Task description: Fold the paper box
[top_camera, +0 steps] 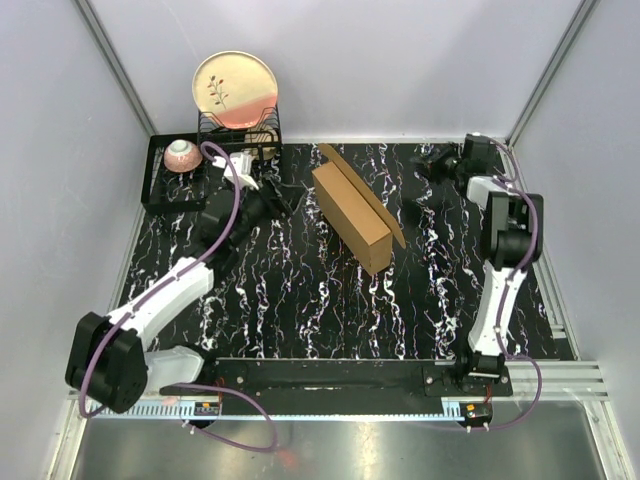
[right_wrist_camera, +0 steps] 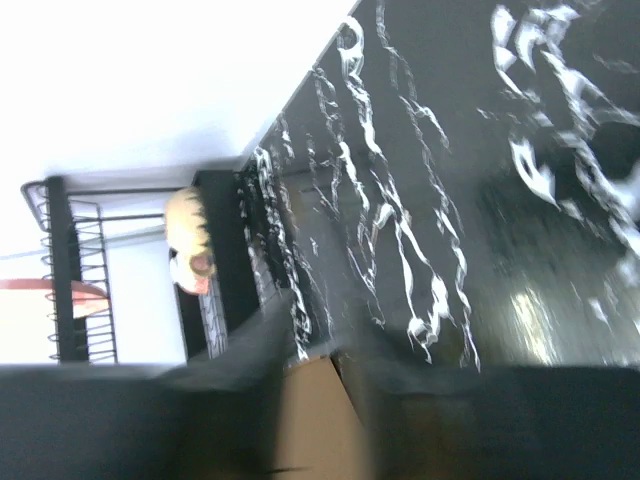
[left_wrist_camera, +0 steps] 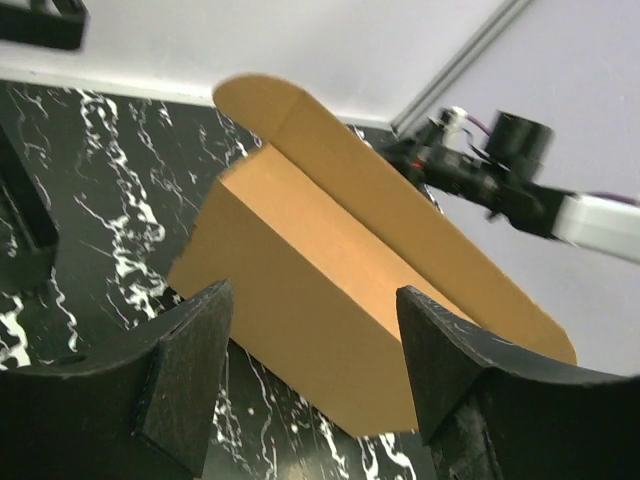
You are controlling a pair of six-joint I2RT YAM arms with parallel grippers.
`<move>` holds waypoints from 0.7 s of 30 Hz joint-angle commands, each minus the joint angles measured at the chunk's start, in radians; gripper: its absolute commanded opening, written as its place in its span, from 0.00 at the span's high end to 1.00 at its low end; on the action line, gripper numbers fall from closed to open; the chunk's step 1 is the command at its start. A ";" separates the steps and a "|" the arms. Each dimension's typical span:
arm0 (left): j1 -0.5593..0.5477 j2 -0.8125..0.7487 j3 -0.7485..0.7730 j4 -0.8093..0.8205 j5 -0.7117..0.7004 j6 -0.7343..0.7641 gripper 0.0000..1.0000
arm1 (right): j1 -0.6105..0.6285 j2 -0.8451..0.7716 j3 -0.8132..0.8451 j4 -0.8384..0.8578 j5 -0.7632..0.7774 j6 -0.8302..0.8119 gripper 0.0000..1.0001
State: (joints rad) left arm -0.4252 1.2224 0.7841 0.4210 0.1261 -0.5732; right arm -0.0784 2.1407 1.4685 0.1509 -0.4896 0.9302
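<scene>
- Left tool point(left_wrist_camera: 312, 335) fingers point(left_wrist_camera: 190, 370) fill the near edge of the left wrist view. They are spread wide with nothing between them, a setting that suits a broad grasp or push on the carton ahead.
- Paper box point(left_wrist_camera: 300, 270) stands on the table point(left_wrist_camera: 100, 200) straight ahead of the left tool, apart from both fingers. It is already formed into a long carton, with its long lid flap raised on the side away from this tool.
- Right tool point(top_camera: 422, 166) sits beyond that raised flap, across the box from the left tool. Judgement: with one tool on each side, one can steady the body while the other presses the flap down.
- Right tool is slightly open. Its wrist view is blurred; brown cardboard shows just ahead of the dark fingers, but no contact can be confirmed.
- Dish rack point(top_camera: 150, 170), holding a bowl point(top_camera: 182, 156) and a plate point(top_camera: 235, 90), stands beside the left tool on the side away from the box.
- Remaining work, as judged: closing the lid flap onto the carton.
</scene>
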 commanded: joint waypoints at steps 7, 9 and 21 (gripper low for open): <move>-0.104 -0.192 -0.124 -0.088 -0.103 0.029 0.30 | 0.040 0.416 0.415 0.298 -0.480 0.233 0.00; -0.113 -0.208 -0.131 -0.109 -0.108 0.042 0.31 | 0.048 0.504 0.464 0.424 -0.533 0.330 0.00; -0.156 -0.293 -0.192 -0.160 -0.154 0.042 0.30 | 0.060 0.571 0.461 0.555 -0.601 0.458 0.00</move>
State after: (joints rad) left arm -0.5774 0.9726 0.6250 0.2569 0.0235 -0.5289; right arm -0.0196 2.7705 2.0048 0.7460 -1.0595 1.4387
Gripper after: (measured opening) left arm 0.693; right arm 0.994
